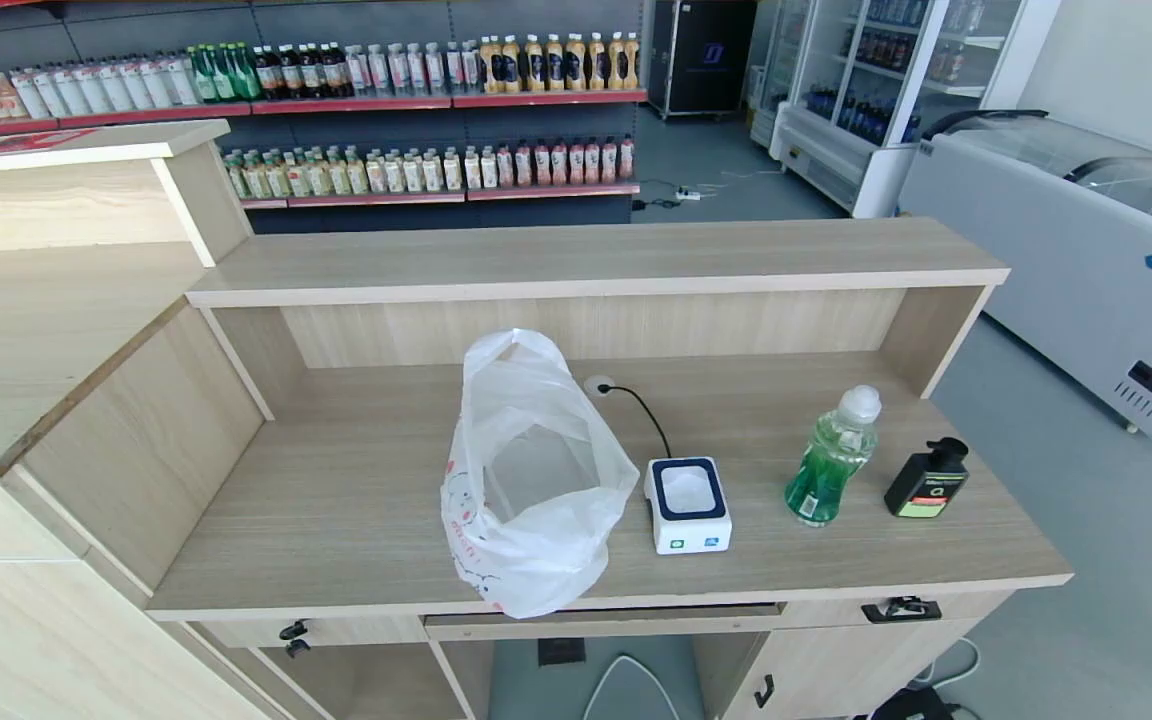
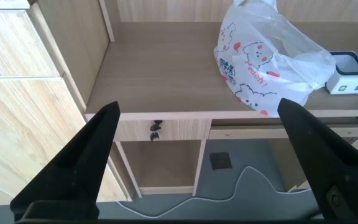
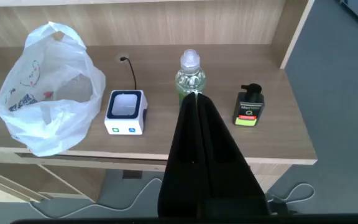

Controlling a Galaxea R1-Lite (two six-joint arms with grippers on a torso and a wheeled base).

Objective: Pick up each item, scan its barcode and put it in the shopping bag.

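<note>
My left claw (image 2: 199,109) hangs in front of the table (image 1: 336,500), its two fingers spread wide and holding nothing. In the middle of the head view, slightly left, the shopping bag (image 1: 531,480) stands on the table with its mouth gaping toward me. It is thin, limp plastic, so the opening could fold shut if I brush its rim, and whatever I drop would then slide off onto the table. Just right of the bag sits the scanner (image 1: 689,505), window up, its cable (image 1: 648,415) running back to a hole in the table. A careless sweep could snag that cable and drag the scanner askew.

Further right stands the green bottle (image 1: 831,460), upright, and near it, toward the right edge of the table, the black pump bottle (image 1: 926,482). I cannot make out either barcode from here, so I may need to turn each item over the window.

My right claw (image 3: 194,102) is pressed together, empty, short of the green bottle. If I advance without spreading it, I would likely topple that tall bottle into its neighbour.
</note>
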